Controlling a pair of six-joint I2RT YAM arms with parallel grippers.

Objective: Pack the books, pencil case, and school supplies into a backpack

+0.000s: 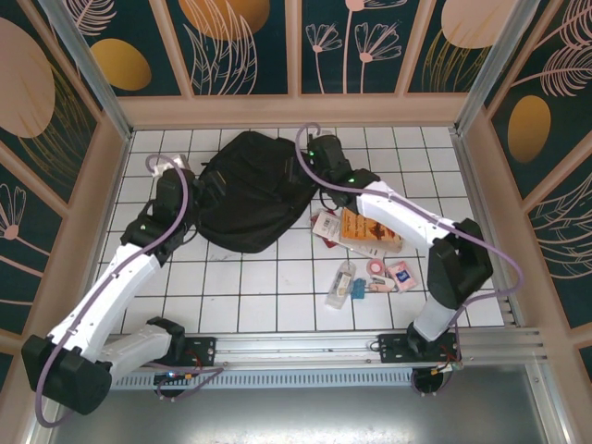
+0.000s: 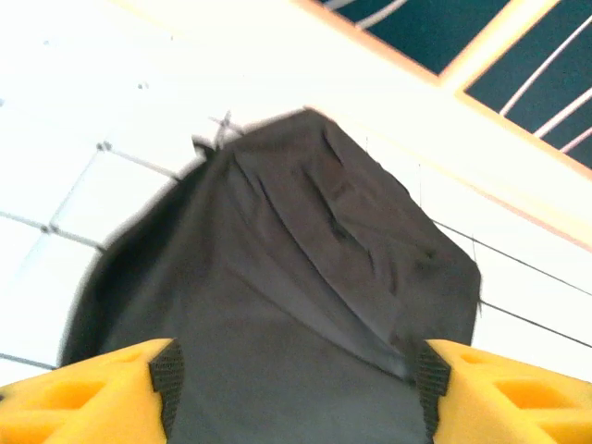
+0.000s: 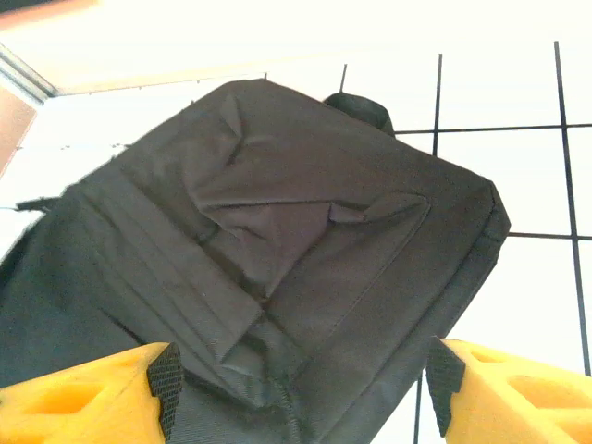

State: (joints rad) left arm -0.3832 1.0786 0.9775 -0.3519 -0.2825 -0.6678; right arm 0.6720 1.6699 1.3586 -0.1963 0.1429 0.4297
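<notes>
Backpack (image 1: 248, 190), black creased fabric

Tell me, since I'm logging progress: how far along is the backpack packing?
Done: nothing looks packed. The orange book, white book, tape roll, card and clear packet all lie on the table right of the backpack. In hand: nothing; the left gripper and right gripper are both open, pointed at the backpack from either side. Left: likely opening it, then loading every item.

White arm links (image 1: 106, 291), black joints (image 1: 458, 268), purple cables (image 1: 407, 208), yellow end effector fingers (image 2: 83, 398), black pads (image 2: 166, 381).
</notes>
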